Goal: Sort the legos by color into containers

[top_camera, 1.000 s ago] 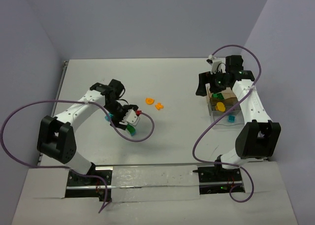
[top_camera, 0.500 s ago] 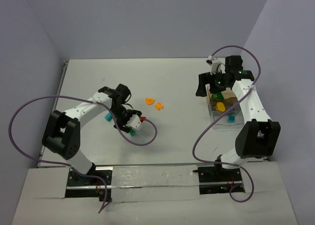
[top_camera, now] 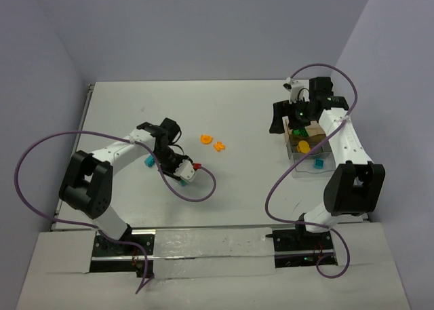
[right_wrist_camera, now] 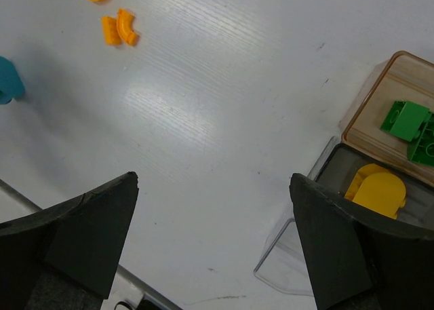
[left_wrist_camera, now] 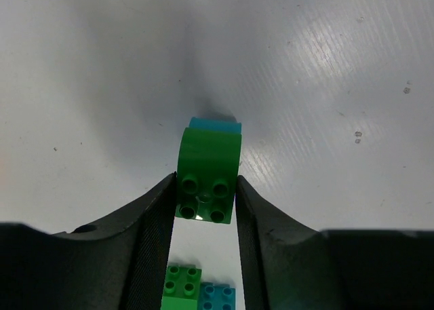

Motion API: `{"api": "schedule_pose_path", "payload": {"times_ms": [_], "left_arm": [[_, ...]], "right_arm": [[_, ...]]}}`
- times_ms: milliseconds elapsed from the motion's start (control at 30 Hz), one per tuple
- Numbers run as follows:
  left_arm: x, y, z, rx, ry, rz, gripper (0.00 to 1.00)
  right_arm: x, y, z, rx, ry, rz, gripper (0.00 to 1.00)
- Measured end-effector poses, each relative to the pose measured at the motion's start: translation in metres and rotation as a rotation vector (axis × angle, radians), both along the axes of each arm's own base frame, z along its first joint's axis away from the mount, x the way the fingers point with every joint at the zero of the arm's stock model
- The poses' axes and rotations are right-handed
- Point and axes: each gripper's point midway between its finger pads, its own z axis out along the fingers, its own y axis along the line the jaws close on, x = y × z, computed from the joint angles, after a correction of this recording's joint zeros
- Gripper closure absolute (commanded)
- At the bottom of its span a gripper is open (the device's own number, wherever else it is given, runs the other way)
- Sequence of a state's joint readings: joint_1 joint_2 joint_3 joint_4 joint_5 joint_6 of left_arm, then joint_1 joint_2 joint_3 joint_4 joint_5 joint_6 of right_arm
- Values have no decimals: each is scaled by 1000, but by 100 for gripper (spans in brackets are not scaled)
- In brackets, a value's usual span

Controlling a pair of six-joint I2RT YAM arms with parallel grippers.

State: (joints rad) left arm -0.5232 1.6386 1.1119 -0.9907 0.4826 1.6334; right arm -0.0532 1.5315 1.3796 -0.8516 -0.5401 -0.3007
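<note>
My left gripper (left_wrist_camera: pixel 205 181) is shut on a green lego (left_wrist_camera: pixel 207 178) with a teal piece (left_wrist_camera: pixel 215 125) behind it; both pads touch its sides. In the top view the left gripper (top_camera: pixel 178 176) is low over the table, left of centre. A second green brick (left_wrist_camera: pixel 180 283) and a teal one (left_wrist_camera: pixel 218 296) lie on the table below, seen past the fingers. A loose teal lego (top_camera: pixel 149 162) and two orange legos (top_camera: pixel 205 139) (top_camera: pixel 220 146) lie on the table. My right gripper (right_wrist_camera: pixel 213 181) hangs open and empty beside the tan container (right_wrist_camera: pixel 380 86) and the clear container (right_wrist_camera: pixel 291 256).
The tan container holds green bricks (right_wrist_camera: pixel 407 120). In the clear one lie a yellow-orange piece (right_wrist_camera: pixel 376 188) and a teal brick (top_camera: pixel 318 163). Purple cables loop from both arms over the table, and a red part (top_camera: pixel 197 165) sits on the left wrist.
The left arm shifted down toward the green lego and its jaws closed on it. The right arm has not moved.
</note>
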Motion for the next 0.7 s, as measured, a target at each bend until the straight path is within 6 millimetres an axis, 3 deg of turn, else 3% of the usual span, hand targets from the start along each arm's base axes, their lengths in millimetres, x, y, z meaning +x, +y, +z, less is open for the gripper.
{"api": "schedule_pose_path", "payload": {"times_ms": [167,267,433,500,600,700], "left_arm": [[1,0,0,-1,-2,0,73],[1,0,0,0,0,9,98],[12,-11,12,-5,54,146,100],[24,-27,33,-60,103,237,100],[49,-55,84,-214,157,380,100],[60,-71,133,-367,275,535,100]], "right_arm": [[0,0,-1,0,2,0,0],[-1,1,0,7,3,3,0],[-3,17,10,92,0,41,0],[-6,25,16,127,-11,67,0],[-12,37,29,167,-38,114,0],[-20,51,40,197,-67,174,0]]}}
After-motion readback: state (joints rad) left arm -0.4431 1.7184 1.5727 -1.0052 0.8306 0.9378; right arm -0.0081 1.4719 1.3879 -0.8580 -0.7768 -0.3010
